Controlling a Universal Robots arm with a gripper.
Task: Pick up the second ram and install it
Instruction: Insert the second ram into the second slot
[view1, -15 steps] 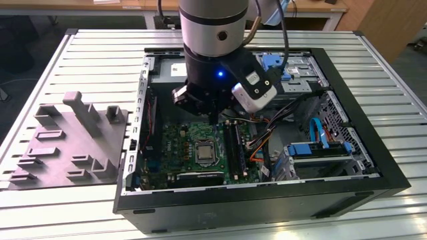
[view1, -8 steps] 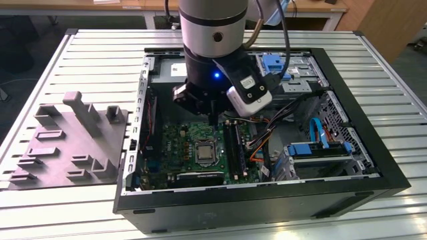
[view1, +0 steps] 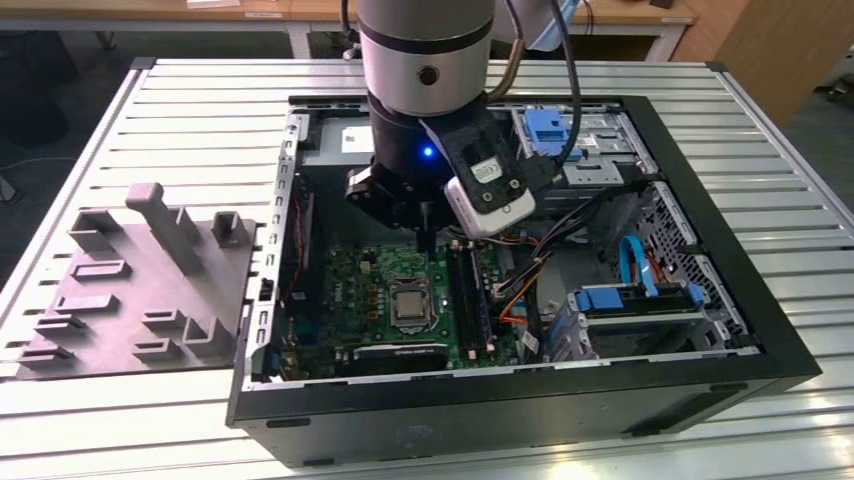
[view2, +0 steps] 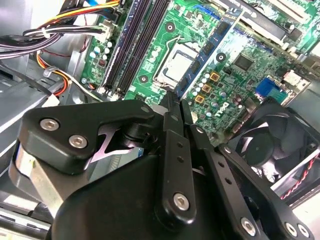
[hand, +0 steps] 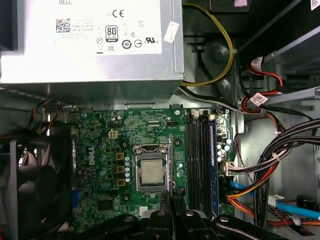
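Note:
My gripper (view1: 423, 228) hangs inside the open computer case (view1: 534, 395), low over the green motherboard (view1: 360, 285). It is shut on the second ram (view2: 210, 47), a thin blue-green stick with black chips that juts out from the fingertips. In the first wrist view the second ram (hand: 171, 165) shows edge-on as a dark strip beside the processor socket (hand: 151, 170), and the gripper (hand: 172, 206) sits in front of it. The black memory slots (hand: 196, 160) lie a short way to the side of the stick. Another blue stick (hand: 212, 160) stands in the slot beyond them.
A grey power supply (hand: 90, 40) borders the motherboard. Cable bundles (hand: 270, 165) run beside the slots. A black fan (view2: 265, 150) sits at the board's far side. The grey fixture tray (view1: 134, 290) stands outside the case at the exterior view's left.

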